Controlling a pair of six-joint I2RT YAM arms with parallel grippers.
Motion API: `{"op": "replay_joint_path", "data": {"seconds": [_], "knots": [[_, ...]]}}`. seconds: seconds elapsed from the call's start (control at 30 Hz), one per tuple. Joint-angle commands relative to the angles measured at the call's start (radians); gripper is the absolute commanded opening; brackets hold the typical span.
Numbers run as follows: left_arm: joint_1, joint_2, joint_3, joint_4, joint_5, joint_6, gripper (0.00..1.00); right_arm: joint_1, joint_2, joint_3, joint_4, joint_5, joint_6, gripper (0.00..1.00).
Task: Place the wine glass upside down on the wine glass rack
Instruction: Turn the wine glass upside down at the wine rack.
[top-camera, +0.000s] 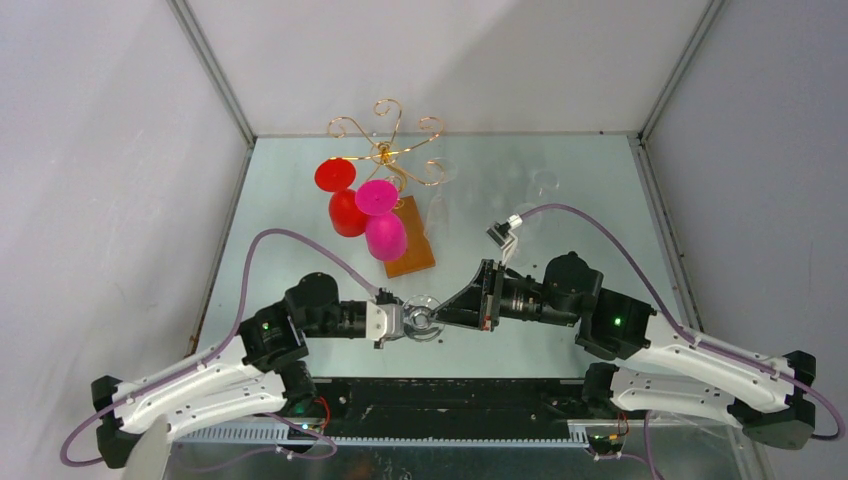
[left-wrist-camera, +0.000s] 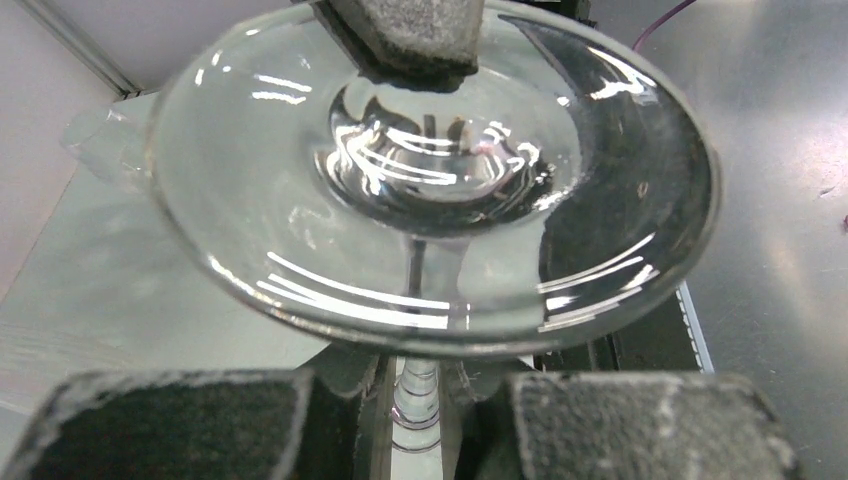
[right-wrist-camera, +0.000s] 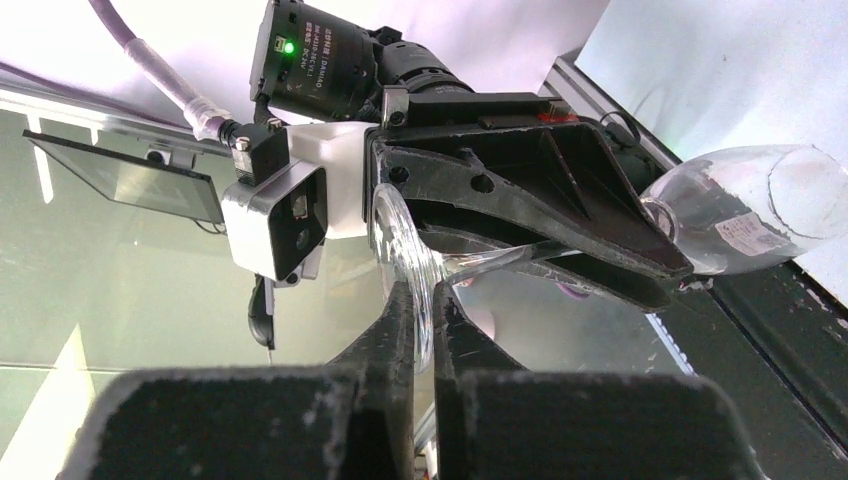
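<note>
Reaching toward each other well above the table, both arms meet: left gripper clamped on the glass stem, right gripper pinching its foot.

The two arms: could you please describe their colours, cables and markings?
Both arms have white lower shells, black joints with green lights, and purple cables. The left gripper has a silver mount; the right gripper is black and triangular. Finger pads are dark and grainy.
</note>
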Motion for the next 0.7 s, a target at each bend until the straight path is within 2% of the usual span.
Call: {"op": "replay_joint_path", "data": {"seconds": [0.0,0.03,0.1,0.13,0.17,0.2,0.23,0.27,0.33,0.5,0.67], "knots": [[-0.004,-0.020,0.001,0.041,-0.009,0.019,0.01,-0.001,-0.021,0.036,-0.002,0.038,-0.032,0.00],[-0.004,-0.018,0.001,0.041,-0.007,0.020,0.03,-0.001,-0.023,0.036,-0.003,0.038,-0.037,0.00],[-0.004,-0.015,0.001,0.045,-0.004,0.021,0.20,-0.002,-0.025,0.036,-0.009,0.040,-0.041,0.00],[-0.004,-0.017,0.000,0.047,-0.004,0.023,0.36,-0.001,-0.026,0.036,-0.014,0.041,-0.043,0.00],[-0.007,-0.018,-0.004,0.052,-0.009,0.023,0.43,-0.001,-0.029,0.036,-0.016,0.042,-0.046,0.00],[-0.009,-0.025,-0.010,0.061,-0.012,0.024,0.61,-0.002,-0.032,0.036,-0.024,0.046,-0.048,0.00],[-0.009,-0.030,-0.014,0.067,-0.024,0.023,0.70,-0.001,-0.036,0.036,-0.028,0.049,-0.049,0.00],[-0.011,-0.038,-0.022,0.077,-0.030,0.024,0.90,-0.002,-0.040,0.036,-0.037,0.056,-0.052,0.00],[-0.011,-0.049,-0.029,0.080,-0.047,0.028,0.98,0.000,-0.049,0.036,-0.050,0.064,-0.057,0.00],[-0.011,-0.058,-0.034,0.068,-0.069,0.032,1.00,-0.002,-0.078,0.036,-0.093,0.092,-0.070,0.00],[-0.010,-0.043,0.000,0.044,-0.217,-0.135,1.00,-0.007,-0.102,0.036,-0.142,0.124,-0.080,0.00]]}}
